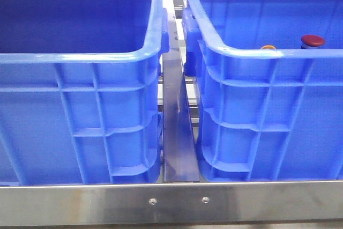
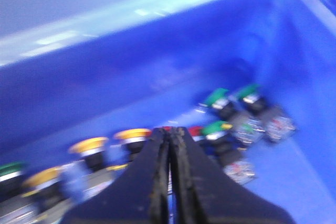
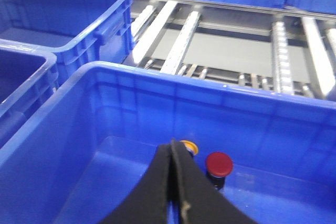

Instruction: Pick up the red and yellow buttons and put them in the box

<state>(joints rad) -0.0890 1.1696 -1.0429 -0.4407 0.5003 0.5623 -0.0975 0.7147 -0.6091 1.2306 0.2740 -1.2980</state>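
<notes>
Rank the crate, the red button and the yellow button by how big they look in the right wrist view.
1. Crate, by far the largest.
2. Red button.
3. Yellow button, but the closed fingers partly cover it, so its ranking against the red one is unsure.

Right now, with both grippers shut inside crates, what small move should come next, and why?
Probably open the left gripper and lower it onto a yellow button ahead. Its fingers are closed and empty, while the right crate already holds a red button and a yellow one.
</notes>
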